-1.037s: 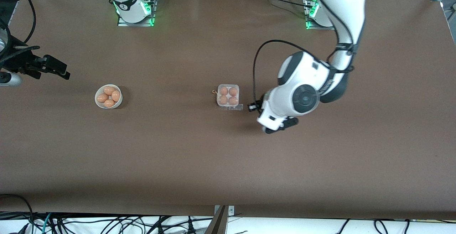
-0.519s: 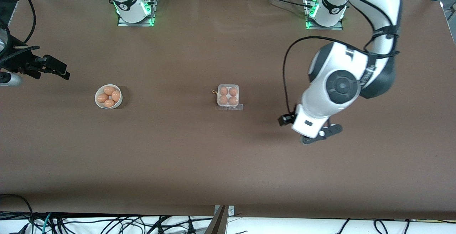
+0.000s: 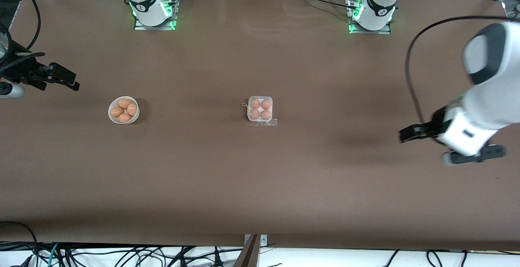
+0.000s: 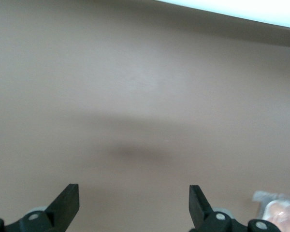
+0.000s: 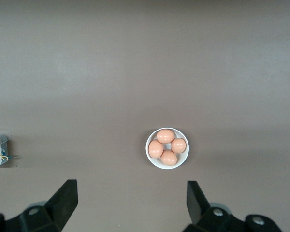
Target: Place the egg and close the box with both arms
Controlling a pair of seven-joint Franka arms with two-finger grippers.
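Clear plastic over four brown eggs: the small square white four-cell egg box (image 3: 260, 109) sits mid-tabletop with its lid down, all cells filled. It lies roughly midway between my two bases, untouched by either hand.

Change noted: my left hand (image 3: 410, 133), which hung just beside the box a second ago, has swung well away toward the left arm's end of the brown tabletop (image 3: 260, 185). I read this as withdrawal after the closing step; placing and closing look finished, though I cannot tell whether the lid latch has fully caught.

Left hand: fingers spread wide in the left wrist view, nothing between them, touching nothing, over bare tabletop; the box shows only at that view's edge (image 4: 280, 207).

Right hand (image 3: 61, 78): waiting over the right arm's end of the tabletop, fingers wide apart, empty.

Round white bowl (image 3: 124, 110) with four more brown eggs (image 5: 167, 148): beside the box, toward the right arm's end, well apart from it.
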